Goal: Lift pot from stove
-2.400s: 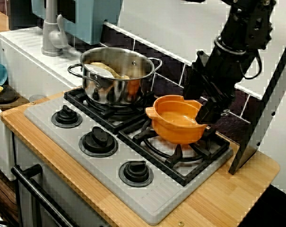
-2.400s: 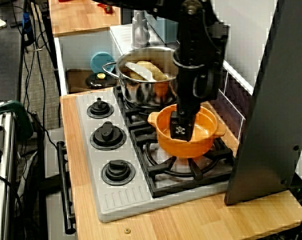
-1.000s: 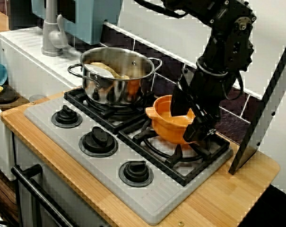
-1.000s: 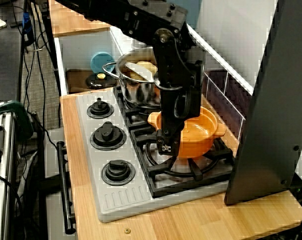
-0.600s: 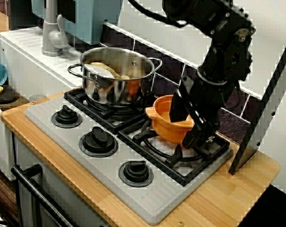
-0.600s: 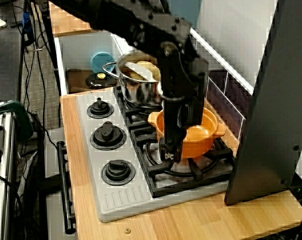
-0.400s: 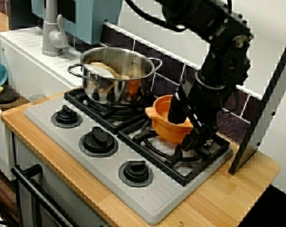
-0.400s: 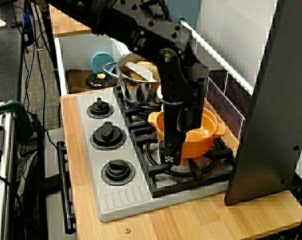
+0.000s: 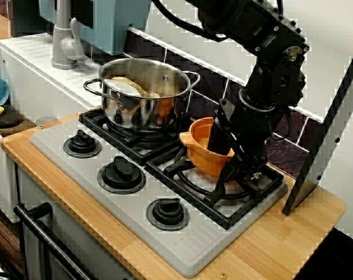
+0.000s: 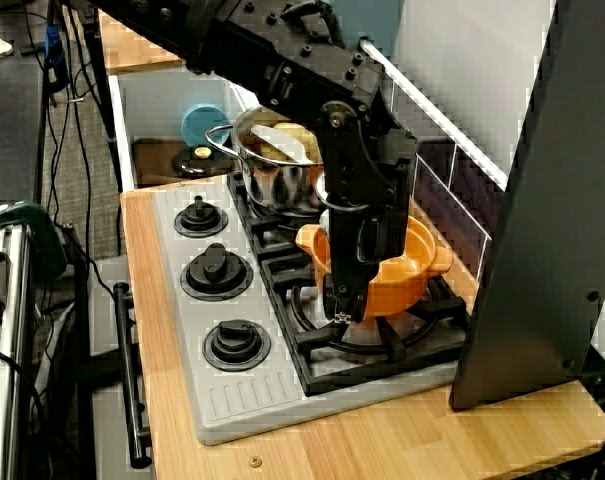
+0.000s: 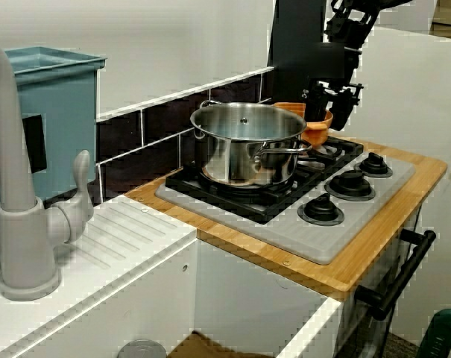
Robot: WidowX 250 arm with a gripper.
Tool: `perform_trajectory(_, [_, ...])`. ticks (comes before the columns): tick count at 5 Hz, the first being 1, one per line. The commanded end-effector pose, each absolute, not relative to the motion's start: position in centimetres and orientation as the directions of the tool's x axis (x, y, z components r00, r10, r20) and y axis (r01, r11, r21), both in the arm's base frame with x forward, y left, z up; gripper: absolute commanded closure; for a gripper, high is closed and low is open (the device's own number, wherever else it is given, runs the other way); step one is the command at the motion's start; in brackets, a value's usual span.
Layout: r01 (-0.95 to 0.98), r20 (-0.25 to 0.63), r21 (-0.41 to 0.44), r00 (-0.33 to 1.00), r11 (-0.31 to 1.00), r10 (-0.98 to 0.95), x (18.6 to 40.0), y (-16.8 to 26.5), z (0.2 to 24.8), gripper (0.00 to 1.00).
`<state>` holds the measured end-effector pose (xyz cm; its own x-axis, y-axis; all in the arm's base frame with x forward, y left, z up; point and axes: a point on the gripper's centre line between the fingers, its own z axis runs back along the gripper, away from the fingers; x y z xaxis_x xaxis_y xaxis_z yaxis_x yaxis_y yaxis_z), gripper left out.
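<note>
- Gripper lowered over the near wall of the pot, one finger dipping inside the bowl and the other reaching down outside toward the grate; straddled the rim for a pinch, though whether closed on the wall or merely set around it could not be told from any view.
- Small orange pot seated on the right-hand burner grate of the stove, base on the grate by all appearances; not yet lifted, in all likelihood.
- Placed just beside the larger steel pot on the back burner, near but apart, which probably explained the approach from the open front-right side rather than from between the two.
- One stubby handle left clear on the steel pot's side; rim chosen as the hold, presumably being thin enough for narrow fingers.
- Arm reached in from the upper back, forearm sloped steeply down, wrist bent so the fingers pointed almost straight down.
- From the side view, gripper masked the pot's middle, orange pot showing on both sides.
- Three black knobs at the front untouched on the grey cooktop, set in the wooden worktop.
</note>
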<state>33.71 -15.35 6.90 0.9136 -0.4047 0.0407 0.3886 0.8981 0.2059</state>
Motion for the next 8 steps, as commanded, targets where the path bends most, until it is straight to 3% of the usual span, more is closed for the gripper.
perform_trajectory(1, [0.381, 0.082, 0.201, 0.911, 0.902, -0.404, 33.9, -15.5, 8.3, 1.0])
perform_trajectory(3, [0.376, 0.096, 0.189, 0.912, 0.907, -0.398, 33.4, -14.9, 9.7, 1.0])
perform_trajectory(8, [0.354, 0.224, 0.111, 0.901, 0.929, -0.37, 29.8, -13.2, 19.5, 1.0])
